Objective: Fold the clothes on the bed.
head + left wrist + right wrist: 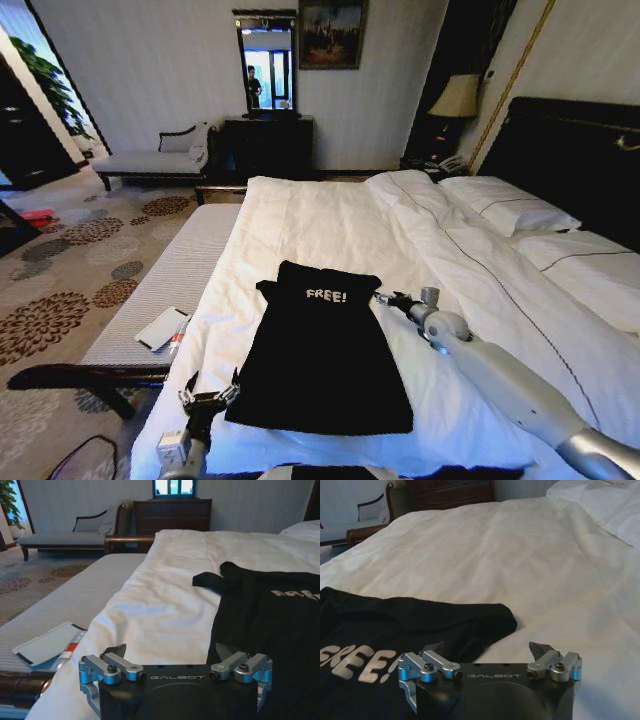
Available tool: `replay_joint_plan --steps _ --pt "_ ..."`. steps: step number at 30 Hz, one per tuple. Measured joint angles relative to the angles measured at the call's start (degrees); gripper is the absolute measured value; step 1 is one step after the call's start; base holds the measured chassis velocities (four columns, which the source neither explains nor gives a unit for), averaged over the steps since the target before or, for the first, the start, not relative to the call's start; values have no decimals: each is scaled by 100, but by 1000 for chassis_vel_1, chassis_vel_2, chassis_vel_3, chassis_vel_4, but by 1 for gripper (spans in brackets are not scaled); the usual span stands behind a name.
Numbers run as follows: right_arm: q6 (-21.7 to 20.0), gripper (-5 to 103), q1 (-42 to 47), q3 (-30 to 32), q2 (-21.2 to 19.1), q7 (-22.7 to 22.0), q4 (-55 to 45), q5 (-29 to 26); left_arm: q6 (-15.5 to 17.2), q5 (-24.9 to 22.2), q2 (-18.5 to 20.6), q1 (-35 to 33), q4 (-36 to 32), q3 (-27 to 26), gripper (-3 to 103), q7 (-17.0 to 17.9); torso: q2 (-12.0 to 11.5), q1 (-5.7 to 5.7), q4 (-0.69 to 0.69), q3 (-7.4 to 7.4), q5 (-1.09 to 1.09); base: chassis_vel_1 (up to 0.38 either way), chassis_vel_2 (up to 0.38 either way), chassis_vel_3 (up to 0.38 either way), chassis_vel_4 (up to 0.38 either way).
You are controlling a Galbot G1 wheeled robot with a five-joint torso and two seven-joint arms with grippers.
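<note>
The clothes are one black garment (320,350) with white "FREE!" lettering at its far end, lying flat on the white duvet of the bed (330,215). My left gripper (208,393) hovers just off the garment's near left corner, open and holding nothing. In the left wrist view the left gripper (170,652) has the black cloth (270,620) under one finger and white duvet under the other. My right gripper (388,298) is beside the garment's far right sleeve, open and empty. The right wrist view shows the right gripper (487,647) just above the sleeve edge (420,622).
A grey bench (190,265) runs along the bed's left side with a white phone (162,327) on it. Pillows (510,205) and a dark headboard (570,150) are at the right. A dresser (268,145) and a chaise (150,160) stand by the far wall.
</note>
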State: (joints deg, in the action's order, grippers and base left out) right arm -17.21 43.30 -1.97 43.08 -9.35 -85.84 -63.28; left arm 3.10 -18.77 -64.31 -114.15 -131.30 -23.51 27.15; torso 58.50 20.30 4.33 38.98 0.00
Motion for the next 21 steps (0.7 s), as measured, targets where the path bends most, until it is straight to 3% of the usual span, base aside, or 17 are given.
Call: replay_joint_plan --steps 6,13,16,21 --pt "10 97 -258 -194 79 16 253 -13 16 -43 7 15 11 11 100 18 0 0 0 0 0 0 0 0 0" --pt "10 90 -300 -296 84 49 369 -16 21 -76 42 54 22 24 100 34 0 0 1 0 0 0 0 0 0" --pt "16 83 -325 -341 127 62 454 2 24 -92 64 45 7 25 100 42 0 0 -1 0 1 0 0 0 0" --pt "19 82 -325 -343 130 63 486 25 31 -136 132 40 -24 17 100 49 0 0 0 0 0 0 0 0 0"
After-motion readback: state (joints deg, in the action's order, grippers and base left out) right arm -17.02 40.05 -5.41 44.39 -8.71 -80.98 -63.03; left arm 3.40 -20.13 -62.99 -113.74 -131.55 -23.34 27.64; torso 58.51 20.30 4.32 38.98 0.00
